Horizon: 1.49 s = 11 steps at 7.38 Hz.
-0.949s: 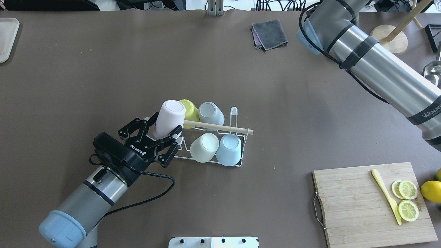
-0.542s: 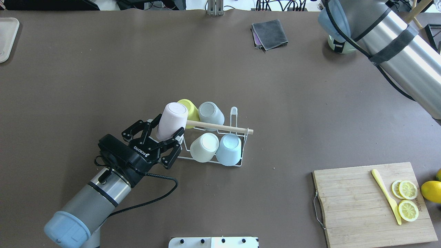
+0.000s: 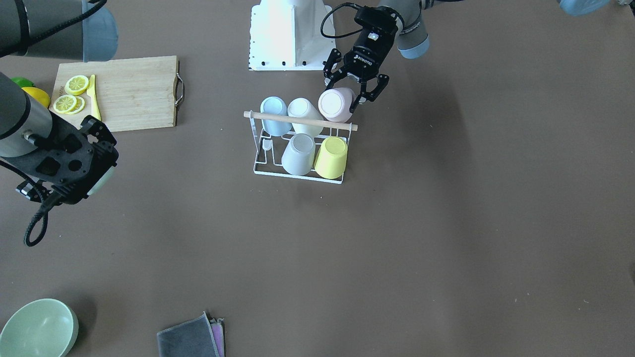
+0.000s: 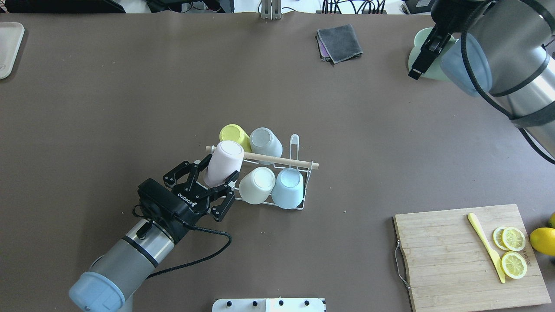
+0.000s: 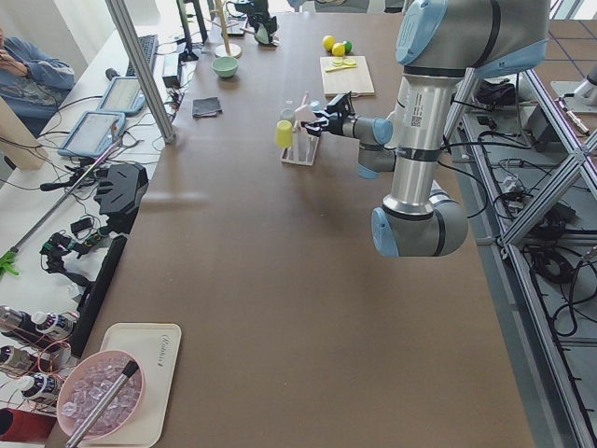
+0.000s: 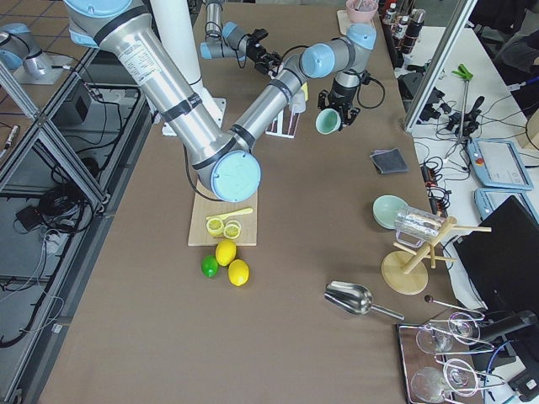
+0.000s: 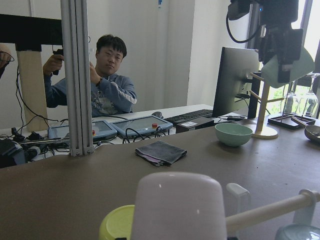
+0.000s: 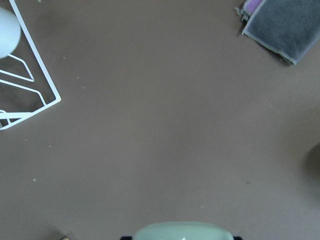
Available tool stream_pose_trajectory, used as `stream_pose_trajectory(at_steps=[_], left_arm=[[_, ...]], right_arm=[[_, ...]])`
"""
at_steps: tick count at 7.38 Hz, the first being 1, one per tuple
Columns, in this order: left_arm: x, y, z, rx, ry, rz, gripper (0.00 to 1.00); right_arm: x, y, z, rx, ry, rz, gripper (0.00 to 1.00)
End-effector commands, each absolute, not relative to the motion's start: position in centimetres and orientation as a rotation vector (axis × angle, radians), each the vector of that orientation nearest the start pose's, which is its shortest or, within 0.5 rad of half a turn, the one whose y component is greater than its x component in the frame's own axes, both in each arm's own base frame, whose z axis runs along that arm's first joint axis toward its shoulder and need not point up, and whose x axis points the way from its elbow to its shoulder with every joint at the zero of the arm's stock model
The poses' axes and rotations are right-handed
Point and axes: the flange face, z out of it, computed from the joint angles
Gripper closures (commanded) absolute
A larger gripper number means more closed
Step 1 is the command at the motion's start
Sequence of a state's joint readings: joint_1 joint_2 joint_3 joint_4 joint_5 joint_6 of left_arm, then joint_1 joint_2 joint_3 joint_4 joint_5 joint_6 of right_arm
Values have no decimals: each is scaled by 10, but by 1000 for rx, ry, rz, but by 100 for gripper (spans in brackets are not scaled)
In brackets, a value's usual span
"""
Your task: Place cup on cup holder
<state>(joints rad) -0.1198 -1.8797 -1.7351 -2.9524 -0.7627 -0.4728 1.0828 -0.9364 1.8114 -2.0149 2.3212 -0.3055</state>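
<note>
The cup holder (image 4: 303,190) is a white wire rack with a wooden rod (image 4: 282,160) across the top. Yellow (image 4: 233,132), grey (image 4: 265,142), cream (image 4: 256,185) and light blue (image 4: 288,187) cups sit upside down on it. My left gripper (image 4: 217,173) is shut on a pink cup (image 4: 225,159), held bottom up at the rack's near left end, against the rod. The pink cup also shows in the front view (image 3: 336,104). My right gripper (image 6: 330,116) is raised far to the right, shut on a pale green cup (image 8: 180,231).
A cutting board (image 4: 451,260) with lemon slices and a yellow knife lies near right, with a lemon (image 4: 544,240) beside it. A grey cloth (image 4: 340,41) lies at the far side. A green bowl (image 3: 37,327) stands beyond the right arm.
My left gripper has lowered the pink cup a little, beside the rod at the rack's near left end. My right arm has swung back to the far right.
</note>
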Motion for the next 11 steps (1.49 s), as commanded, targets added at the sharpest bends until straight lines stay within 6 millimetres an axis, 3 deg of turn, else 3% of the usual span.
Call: stream_pose_trajectory(at_steps=[1,2,4,6,7,8,9,11], left_arm=[[490,-262,275,1388,1090,-52,28],[490,-262,276,1388,1088,-50,2],[482,-262,273,1390,1097,-59,2],[459,-263,271,1395,1114,-52,2],[433,-262,281,1386,1080,-32,2],[395,-256,294,1351,1029,52,2],[363,-267,309,1294,1029,184,2],[321,-313,346,1116,1013,394,2]], right_arm=[[-238,-551,219,519,-912,-839,100],[-236,-540,218,574,-1000,-775,100],[-250,-509,190,690,-1162,-670,100],[-275,-484,175,790,-1259,-683,100],[-294,-471,170,867,-1268,-696,100],[-308,-461,165,928,-1291,-685,100],[-323,-449,159,1012,-1320,-641,100],[-356,-423,157,1192,-1404,-539,100]])
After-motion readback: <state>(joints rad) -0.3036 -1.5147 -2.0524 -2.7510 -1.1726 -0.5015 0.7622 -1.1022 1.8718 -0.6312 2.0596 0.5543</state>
